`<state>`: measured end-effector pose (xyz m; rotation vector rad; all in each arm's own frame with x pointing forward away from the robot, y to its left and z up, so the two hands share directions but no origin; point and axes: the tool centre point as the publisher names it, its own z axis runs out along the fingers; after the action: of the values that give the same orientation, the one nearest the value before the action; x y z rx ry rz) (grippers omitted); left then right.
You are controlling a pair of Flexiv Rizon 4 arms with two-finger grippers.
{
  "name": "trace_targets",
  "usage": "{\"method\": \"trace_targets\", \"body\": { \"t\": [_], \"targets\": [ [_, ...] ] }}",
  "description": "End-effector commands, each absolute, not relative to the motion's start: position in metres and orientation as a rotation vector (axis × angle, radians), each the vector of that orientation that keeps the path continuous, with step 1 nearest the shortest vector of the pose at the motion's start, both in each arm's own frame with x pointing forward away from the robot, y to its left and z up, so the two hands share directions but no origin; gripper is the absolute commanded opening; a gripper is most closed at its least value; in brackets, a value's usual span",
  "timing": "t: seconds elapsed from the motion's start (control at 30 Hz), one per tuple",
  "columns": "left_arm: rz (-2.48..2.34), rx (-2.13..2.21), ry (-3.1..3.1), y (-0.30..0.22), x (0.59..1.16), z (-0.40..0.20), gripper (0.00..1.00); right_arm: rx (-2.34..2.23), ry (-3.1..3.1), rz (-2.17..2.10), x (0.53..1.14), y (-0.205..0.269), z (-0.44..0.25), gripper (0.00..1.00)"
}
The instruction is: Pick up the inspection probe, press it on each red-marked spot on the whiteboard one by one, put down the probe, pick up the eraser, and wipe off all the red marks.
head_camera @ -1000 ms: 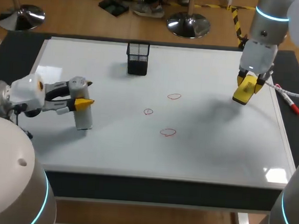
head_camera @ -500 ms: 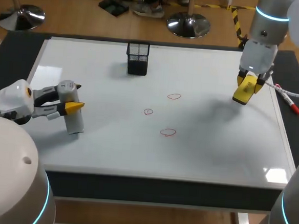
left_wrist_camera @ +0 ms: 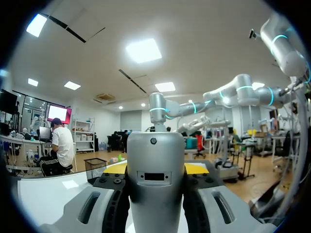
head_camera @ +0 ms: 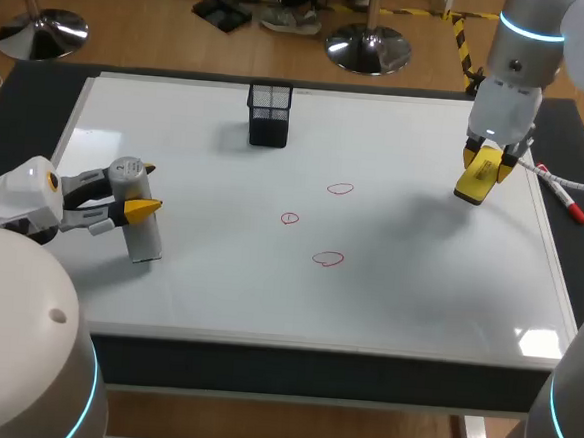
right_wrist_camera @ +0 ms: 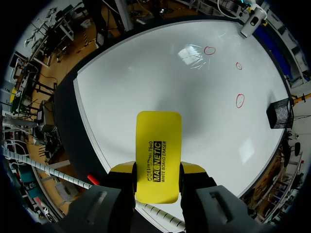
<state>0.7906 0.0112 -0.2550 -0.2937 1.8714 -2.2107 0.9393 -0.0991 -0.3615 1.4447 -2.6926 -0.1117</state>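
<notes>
Left arm has pulled back toward its own side over the last second, taking the probe (head_camera: 143,234) a little nearer the whiteboard's left edge, then pretty much parked; right arm hasn't budged. Head view: left tool (head_camera: 142,189) is clamped sideways on the probe's upper half. The probe is near upright, with its foot seemingly hanging just clear of the board by the left edge. The three red marks (head_camera: 289,219) sit mid-board, off to the probe's right. Right tool (head_camera: 487,157) hangs over the board's right end pinching the eraser (head_camera: 474,184), which points down and looks clear of the board, going by its shadow. So the marks lie to the eraser's left and a bit nearer the robot, and I'd say both arms are about equally far off. With the eraser already in hand, my guess is the move that matters is a sweep left. Mesh holder (head_camera: 268,114) stands at the back, and a red marker (head_camera: 566,203) lies on the dark surface (head_camera: 19,110) past the right edge. Left wrist view: the probe (left_wrist_camera: 155,179) fills the gap, with the tool pressed on both flanks. It has a small dark window, but no writing I can make out. Right wrist view: the eraser's (right_wrist_camera: 158,150) long axis runs straight out from the tool, which squeezes its near end. The marks are ahead, off toward the holder side. There's black print on the eraser's face, which I'm leaving unread.
</notes>
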Motion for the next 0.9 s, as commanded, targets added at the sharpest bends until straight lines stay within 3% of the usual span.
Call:
{"method": "trace_targets", "body": {
  "t": [0.03, 0.53, 0.9],
  "targets": [
    [-2.210, -0.293, 1.871, 0.011, 0.790, -0.254, 0.00, 1.476, -2.669, -0.095, 0.938, -0.094, -0.359, 0.00],
    [-2.210, -0.293, 1.871, 0.011, 0.790, -0.254, 0.00, 1.885, -2.396, -0.011, 0.932, 0.056, -0.356, 0.00],
    [-2.210, -0.293, 1.871, 0.011, 0.790, -0.254, 0.00, 2.026, -2.254, 0.027, 0.921, 0.137, -0.363, 0.00]
  ]
}}
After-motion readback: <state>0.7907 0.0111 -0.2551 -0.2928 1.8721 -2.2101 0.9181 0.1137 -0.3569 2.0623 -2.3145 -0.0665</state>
